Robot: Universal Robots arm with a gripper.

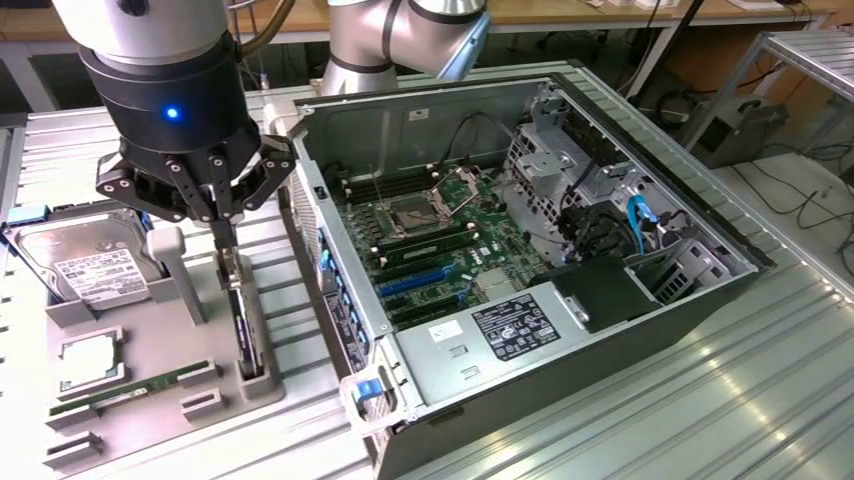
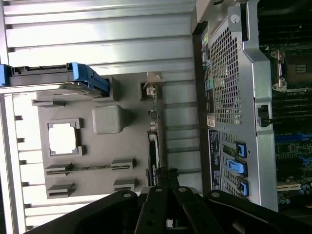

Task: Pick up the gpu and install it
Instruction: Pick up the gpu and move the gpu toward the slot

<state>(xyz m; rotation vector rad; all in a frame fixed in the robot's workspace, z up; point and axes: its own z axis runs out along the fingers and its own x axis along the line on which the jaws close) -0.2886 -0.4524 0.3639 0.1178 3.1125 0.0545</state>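
The gpu point(image 1: 240, 325) is a thin black card standing on its long edge in a slot of the grey holder tray point(image 1: 200, 345), to the exterior view's left of the open computer case point(image 1: 327, 260). My gripper point(image 1: 223, 245) hangs straight down over the card, with its fingers shut on nothing. In the wrist view the gpu point(image 2: 152, 141) runs along the tray's edge and the gripper point(image 2: 163, 171) hangs over it at one end. The card rests in the tray. The motherboard point(image 1: 434, 235) with blue slots point(image 1: 411, 281) lies open inside the case.
On the tray lie a silver hard drive point(image 1: 83, 265) with a white label, a processor chip point(image 1: 88, 360) and a green memory stick point(image 1: 127, 393). A grey post point(image 1: 170, 255) stands close beside the gripper. The case wall point(image 2: 229, 87) rises right next to the tray.
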